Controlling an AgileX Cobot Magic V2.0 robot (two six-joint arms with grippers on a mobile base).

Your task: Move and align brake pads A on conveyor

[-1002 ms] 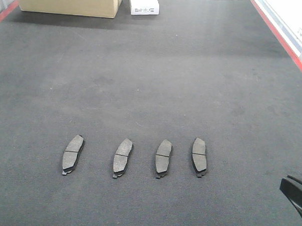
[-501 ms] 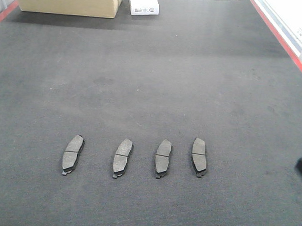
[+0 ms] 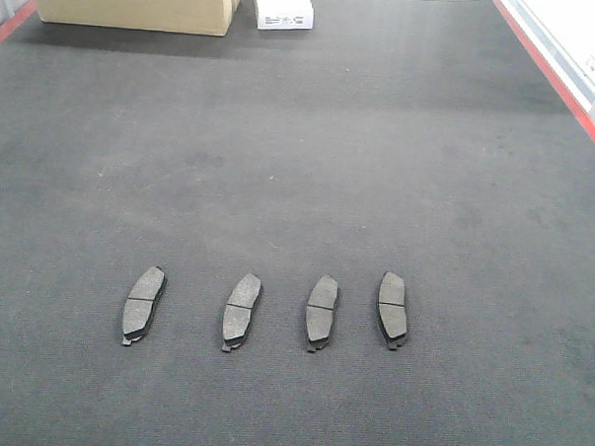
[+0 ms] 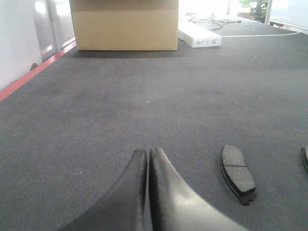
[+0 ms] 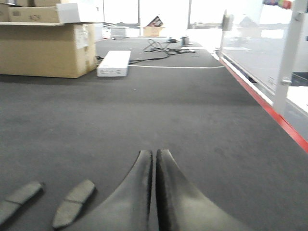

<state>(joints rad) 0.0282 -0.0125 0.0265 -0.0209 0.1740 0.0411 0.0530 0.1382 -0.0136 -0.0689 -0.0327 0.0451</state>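
Observation:
Several brake pads A lie in a left-to-right row on the dark grey conveyor, from the leftmost pad to the rightmost pad. All lie face up and roughly parallel. My left gripper is shut with nothing in it, low over the belt, and the leftmost pad lies apart to its right. My right gripper is also shut and empty. The rightmost pad lies to its left, with another pad beyond. Both grippers are all but outside the front view.
A cardboard box and a flat white box stand at the belt's far end. Red edge strips border the belt on both sides. A metal post rises beyond the right strip, and cables lie behind the white box.
The right gripper, seen at the lower right edge of the front view one second ago, has drawn back out of that view. The pads have not moved.

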